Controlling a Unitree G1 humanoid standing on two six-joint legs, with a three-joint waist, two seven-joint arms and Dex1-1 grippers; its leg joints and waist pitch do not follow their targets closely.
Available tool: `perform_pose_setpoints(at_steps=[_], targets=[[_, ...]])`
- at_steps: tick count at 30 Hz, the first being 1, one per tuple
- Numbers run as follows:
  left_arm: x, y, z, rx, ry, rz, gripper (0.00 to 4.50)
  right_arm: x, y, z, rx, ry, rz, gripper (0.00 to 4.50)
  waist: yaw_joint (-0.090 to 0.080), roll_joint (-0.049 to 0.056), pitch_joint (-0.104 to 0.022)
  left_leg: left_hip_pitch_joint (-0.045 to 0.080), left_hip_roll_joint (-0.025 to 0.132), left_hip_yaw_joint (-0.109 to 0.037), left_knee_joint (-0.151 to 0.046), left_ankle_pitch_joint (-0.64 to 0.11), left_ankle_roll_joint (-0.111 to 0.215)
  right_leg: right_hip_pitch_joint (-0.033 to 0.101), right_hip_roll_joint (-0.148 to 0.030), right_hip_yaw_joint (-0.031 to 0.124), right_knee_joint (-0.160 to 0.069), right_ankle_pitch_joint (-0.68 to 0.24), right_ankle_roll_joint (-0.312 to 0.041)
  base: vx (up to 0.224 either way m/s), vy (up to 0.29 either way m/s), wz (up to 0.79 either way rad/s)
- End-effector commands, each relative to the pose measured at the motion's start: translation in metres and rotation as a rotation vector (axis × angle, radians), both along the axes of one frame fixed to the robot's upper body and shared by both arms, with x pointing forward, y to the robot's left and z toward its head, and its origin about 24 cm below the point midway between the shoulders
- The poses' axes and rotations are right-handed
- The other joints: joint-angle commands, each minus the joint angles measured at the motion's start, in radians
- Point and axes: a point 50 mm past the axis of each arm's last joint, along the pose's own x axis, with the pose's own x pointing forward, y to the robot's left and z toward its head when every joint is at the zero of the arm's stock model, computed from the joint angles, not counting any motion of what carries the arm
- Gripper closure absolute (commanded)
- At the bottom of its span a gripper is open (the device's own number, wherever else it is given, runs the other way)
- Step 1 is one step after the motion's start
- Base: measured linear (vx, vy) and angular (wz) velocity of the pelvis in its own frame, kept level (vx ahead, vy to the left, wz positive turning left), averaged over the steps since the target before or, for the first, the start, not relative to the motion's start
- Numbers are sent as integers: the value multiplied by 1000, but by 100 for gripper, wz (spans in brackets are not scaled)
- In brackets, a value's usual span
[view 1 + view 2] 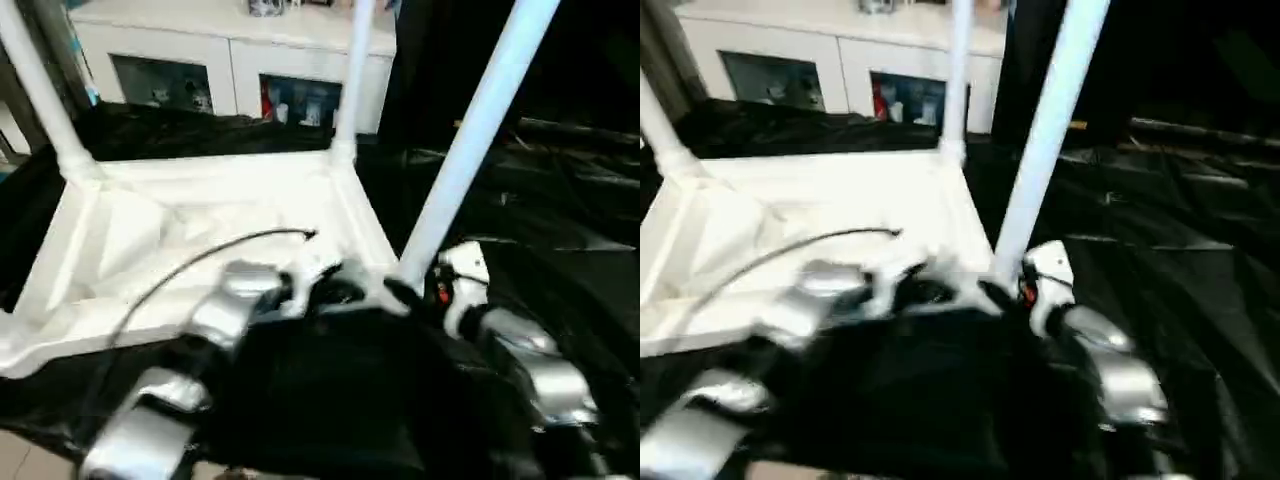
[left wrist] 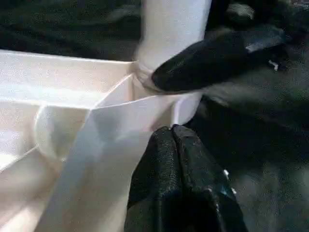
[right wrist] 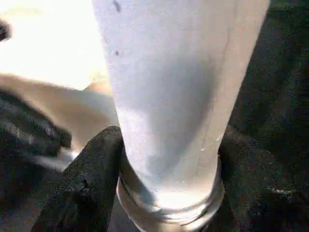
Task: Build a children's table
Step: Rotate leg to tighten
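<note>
The white children's table top (image 1: 200, 230) lies upside down on the black-draped table, ribbed underside up. Three white legs stand in its corner sockets: one far left (image 1: 40, 90), one far middle (image 1: 352, 80), one at the near right corner (image 1: 470, 140). My right gripper (image 1: 412, 292) is shut on the base of that near right leg (image 3: 178, 96), a black finger (image 3: 91, 179) on either side just above the socket collar. My left gripper (image 2: 176, 159) is shut and rests against the outside of the top's rim (image 2: 111, 145) beside the same corner.
Black cloth (image 1: 560, 220) covers the large table around the top. A white cabinet with glass doors (image 1: 230, 60) stands behind it. A thin dark cable (image 1: 200, 255) arcs over the underside from my left forearm (image 1: 225, 310).
</note>
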Motion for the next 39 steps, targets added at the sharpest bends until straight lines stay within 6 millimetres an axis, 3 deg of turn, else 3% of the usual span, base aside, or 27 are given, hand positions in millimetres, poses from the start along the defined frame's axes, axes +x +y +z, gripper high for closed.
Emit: perform_pose_setpoints(at_steps=[1,4,5,9,11,12,13,14,20,24,25,29,30,31,35,37,38,39], targets=[[2,-14,0,26,-11,41,450,1,-7,-14,7,72,-146,185,-4,-2,-52,19,36,-28,-81,-341,-30,23,-55,30,-98,-431,-149,0,0,0],[0,-35,-3,58,-37,67,450,8,9,-13,-8,60,-190,185,-5,-1,-53,16,34,-29,-83,-343,-24,27,-53,29,-100,-420,-133,0,0,0],[0,-35,-3,58,-37,67,450,8,9,-13,-8,60,-190,185,-8,-1,-53,15,34,-28,-82,-338,-23,24,-53,30,-101,-410,-132,0,0,0],[-1,-39,-4,73,-54,41,450,10,21,-7,-37,5,-103,185,-11,-3,-57,5,34,-28,-83,-298,-3,35,-52,31,-92,-318,-145,0,0,0],[-2,-36,-4,76,-63,12,450,11,18,-5,-19,-12,-108,185,-14,-9,-58,4,34,-26,-81,-291,9,34,-51,30,-91,-302,-156,0,0,0],[-1,-34,-3,75,-71,6,450,11,17,-4,-4,-17,-112,185,-14,-6,-59,4,34,-26,-80,-288,12,34,-52,31,-90,-297,-161,0,0,0],[0,-32,1,63,-80,-9,450,12,13,-2,0,-29,-120,130,-15,-5,-60,6,35,-24,-79,-275,19,33,-51,32,-88,-272,-170,0,0,0],[0,-27,9,23,-103,-55,450,11,8,1,8,-42,-113,116,-13,-4,-62,6,35,-23,-77,-252,26,35,-51,32,-84,-236,-183,0,0,0],[-6,-1,25,46,-112,-216,450,7,-3,4,8,-55,-83,75,-4,6,-64,10,39,-15,-72,-164,52,38,-46,33,-58,-52,-254,0,0,0],[-3,17,38,83,-98,-234,450,3,-9,7,-1,-64,-50,38,1,10,-61,16,39,-12,-72,-169,46,37,-46,34,-58,-59,-262,0,0,0],[-2,19,40,93,-101,-231,416,3,-10,7,-14,-69,-44,31,2,10,-60,15,40,-13,-74,-187,37,38,-48,34,-60,-88,-257,0,0,0],[5,13,37,99,-94,-142,396,2,-16,8,-47,-70,-34,2,0,8,-55,16,38,-14,-78,-251,4,35,-48,36,-72,-195,-228,0,0,0],[6,11,35,108,-97,-129,383,2,-17,8,-50,-70,-35,0,1,13,-55,17,38,-15,-78,-253,1,34,-48,36,-73,-199,-225,0,0,0],[8,9,32,114,-94,-101,371,2,-17,9,-56,-70,-34,0,0,8,-56,14,36,-15,-76,-251,1,36,-48,36,-75,-201,-216,0,0,0],[9,3,28,98,-63,-65,361,2,-18,9,-62,-68,-29,0,1,3,-60,8,34,-16,-73,-207,18,40,-48,35,-70,-156,-217,0,0,0],[7,2,25,121,-52,-75,327,1,-19,9,-67,-65,-27,0,1,4,-61,8,35,-16,-71,-180,30,41,-48,34,-67,-123,-227,0,0,0],[9,2,24,134,-61,-57,323,1,-20,9,-69,-64,-26,0,2,27,-61,10,35,-18,-71,-174,32,40,-47,35,-64,-102,-235,0,0,0],[13,2,22,154,-78,-27,323,0,-20,9,-72,-65,-23,0,-2,15,-62,11,35,-15,-70,-182,34,40,-43,33,-66,-87,-240,0,0,0]])
